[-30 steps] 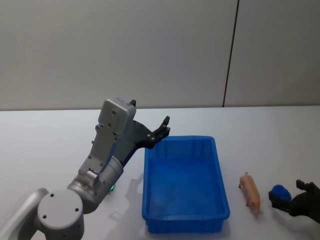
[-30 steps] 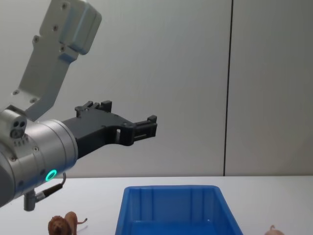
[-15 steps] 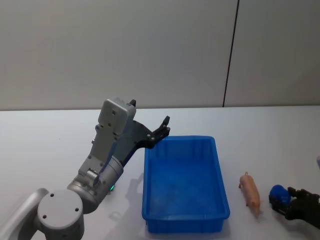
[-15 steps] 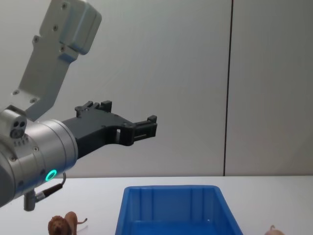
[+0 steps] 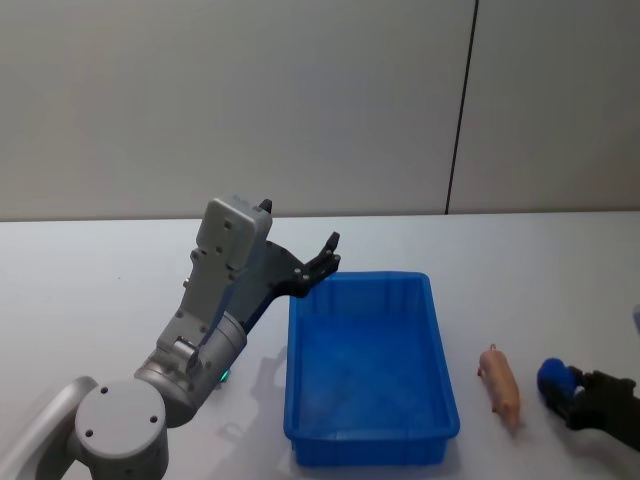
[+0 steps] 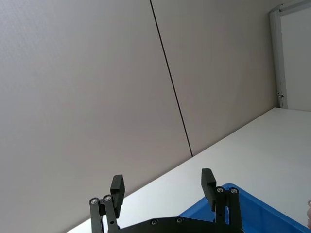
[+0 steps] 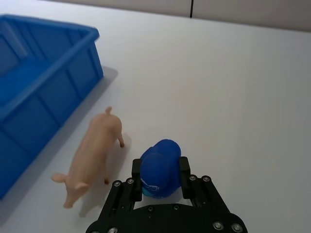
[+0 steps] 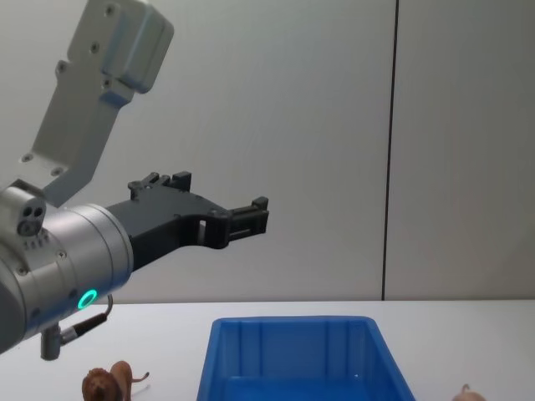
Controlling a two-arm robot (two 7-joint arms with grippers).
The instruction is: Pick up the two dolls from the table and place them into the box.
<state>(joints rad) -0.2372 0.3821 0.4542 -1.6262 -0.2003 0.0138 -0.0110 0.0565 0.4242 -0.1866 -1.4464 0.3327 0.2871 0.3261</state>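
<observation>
The pale pink doll (image 5: 500,385) stands on the white table (image 5: 100,290), just right of the blue box (image 5: 365,279). Close beside this doll (image 7: 95,155), my right gripper (image 7: 160,170) is closing on a small round blue toy (image 7: 163,153) at table level, at the front right (image 5: 570,393). The brown lion doll (image 8: 104,385) stands on the table left of the box (image 8: 292,322). My left gripper (image 5: 330,256) hangs open and holds nothing, raised above the box's far left corner (image 8: 255,215).
The box interior holds nothing I can see. My left arm's grey forearm (image 5: 215,300) slants up along the box's left side. A plain wall with a dark vertical seam (image 5: 460,110) stands behind the table.
My right gripper's fingers have closed in on the blue toy, and the gripper has moved slightly to the left. The left arm has not moved.
</observation>
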